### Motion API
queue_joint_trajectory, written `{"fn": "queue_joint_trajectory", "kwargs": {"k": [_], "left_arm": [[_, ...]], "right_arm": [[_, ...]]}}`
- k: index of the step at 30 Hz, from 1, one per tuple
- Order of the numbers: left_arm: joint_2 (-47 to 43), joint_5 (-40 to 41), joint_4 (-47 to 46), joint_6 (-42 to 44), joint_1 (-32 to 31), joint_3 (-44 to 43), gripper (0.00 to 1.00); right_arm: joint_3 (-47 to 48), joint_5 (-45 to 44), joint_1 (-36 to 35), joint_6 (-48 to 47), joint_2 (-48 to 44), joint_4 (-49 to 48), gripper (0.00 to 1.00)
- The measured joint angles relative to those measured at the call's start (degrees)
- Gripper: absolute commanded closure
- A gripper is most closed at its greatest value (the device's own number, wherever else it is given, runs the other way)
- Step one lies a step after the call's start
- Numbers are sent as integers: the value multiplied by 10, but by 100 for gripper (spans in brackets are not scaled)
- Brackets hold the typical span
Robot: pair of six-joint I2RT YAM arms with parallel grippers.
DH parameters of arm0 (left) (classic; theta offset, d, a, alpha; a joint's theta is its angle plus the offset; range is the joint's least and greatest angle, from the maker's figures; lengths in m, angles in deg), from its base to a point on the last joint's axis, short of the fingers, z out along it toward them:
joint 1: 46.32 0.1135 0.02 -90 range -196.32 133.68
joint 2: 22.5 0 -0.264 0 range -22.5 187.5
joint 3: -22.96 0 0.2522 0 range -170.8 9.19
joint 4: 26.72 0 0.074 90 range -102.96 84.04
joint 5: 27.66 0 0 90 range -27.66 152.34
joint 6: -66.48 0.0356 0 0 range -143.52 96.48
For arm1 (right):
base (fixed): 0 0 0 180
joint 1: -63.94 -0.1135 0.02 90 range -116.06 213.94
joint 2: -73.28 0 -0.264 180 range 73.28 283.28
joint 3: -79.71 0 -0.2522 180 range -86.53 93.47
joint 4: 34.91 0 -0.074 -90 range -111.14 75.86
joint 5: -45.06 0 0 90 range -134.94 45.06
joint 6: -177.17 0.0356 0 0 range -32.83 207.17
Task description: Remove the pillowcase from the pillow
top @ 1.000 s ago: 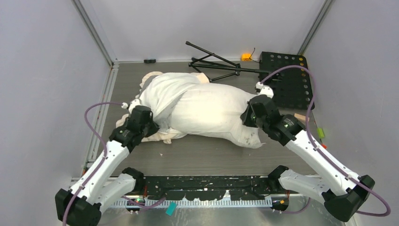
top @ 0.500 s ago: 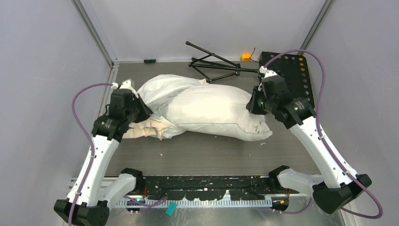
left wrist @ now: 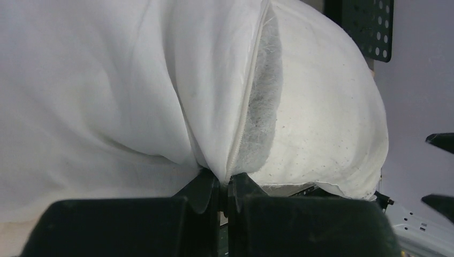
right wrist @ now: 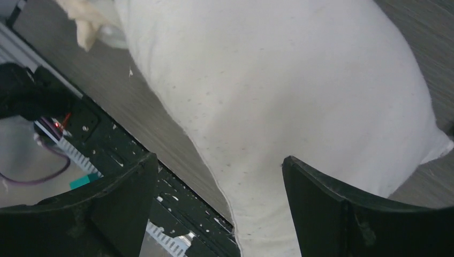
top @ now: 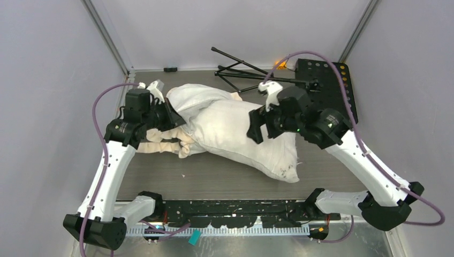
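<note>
Cream pillowcase (top: 195, 99) bunched, pillow (top: 235, 136) half covered

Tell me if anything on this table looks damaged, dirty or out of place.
The pillow lies askew, and its near corner carries dark smudges. White flecks litter the black rail along the front edge of the table. Where the left claw pinches the pillowcase, a fuzzy white layer shows at its edge.

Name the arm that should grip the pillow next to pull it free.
Right. The right gripper hangs open over the plump off-white speckled pillow, free to clamp it. The left gripper is shut on the cream-white fabric pillowcase, anchoring it.
</note>
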Motion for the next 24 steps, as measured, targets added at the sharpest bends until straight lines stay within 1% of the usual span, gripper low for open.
{"fn": "queue_joint_trajectory", "kwargs": {"k": [3,6,10,13,14,15,16,17,18,19,20,21,24], "left_arm": [[0,-6,1,0,0,-13,100],[0,-6,7,1,0,-15,100],[0,-6,17,0,0,-15,100],[1,-6,25,1,0,-22,100],[1,-6,27,2,0,-24,100],[1,-6,28,2,0,-25,100],[2,-5,29,3,0,-25,100],[2,-5,31,4,0,-25,100],[2,-4,33,5,0,-25,100],[2,1,37,8,0,-25,100],[2,7,39,11,0,-25,100],[2,16,43,13,0,-25,100],[1,59,54,17,0,-25,100]], "right_arm": [[3,-47,-100,-23,16,-6,10],[-6,-122,-174,-41,45,-9,9],[-33,-205,-232,-63,92,-11,9],[-63,-260,-249,-73,127,-20,10],[-75,-278,-252,-75,138,-24,14],[-85,-297,-254,-77,148,-29,21],[-94,-316,-255,-77,156,-35,36],[-101,-336,-256,-76,162,-42,53],[-106,-350,-257,-75,164,-46,72],[-110,-367,-258,-69,164,-52,87],[-111,-380,-259,-63,163,-56,97],[-112,-389,-259,-59,161,-61,99],[-112,-397,-245,-36,145,-72,100]]}}
